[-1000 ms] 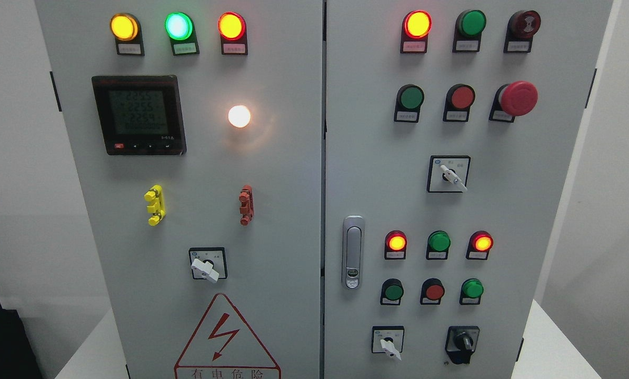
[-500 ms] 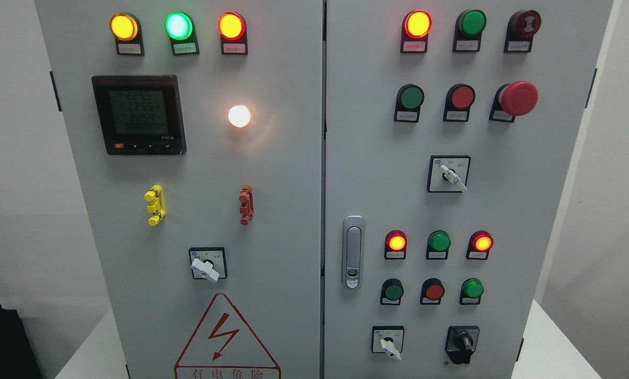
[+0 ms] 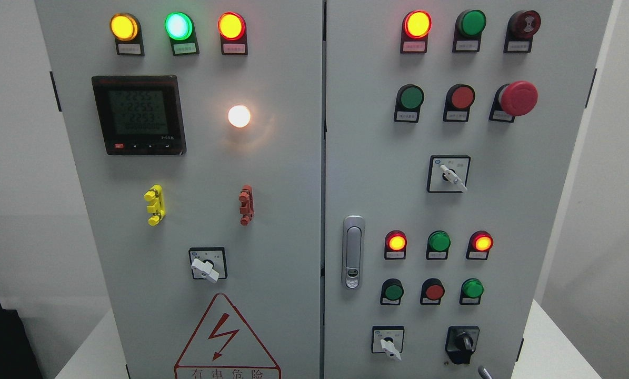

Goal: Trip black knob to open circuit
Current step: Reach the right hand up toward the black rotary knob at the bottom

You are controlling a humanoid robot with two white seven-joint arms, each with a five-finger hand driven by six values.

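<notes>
The black knob sits low on the right door. A grey tip (seemingly the robot hand; grip unreadable) should rise and twist it squarely.

From my seat the cabinet fills the view, split by a seam down the middle into a left door and a right door, with the door handle just right of that seam. On the left door I see the meter up high, a lamp to its right, a switch below both, and the warning sign under that. On the right door the emergency stop sits near the upper right, and the knob sits at the bottom, right of a small switch.
</notes>
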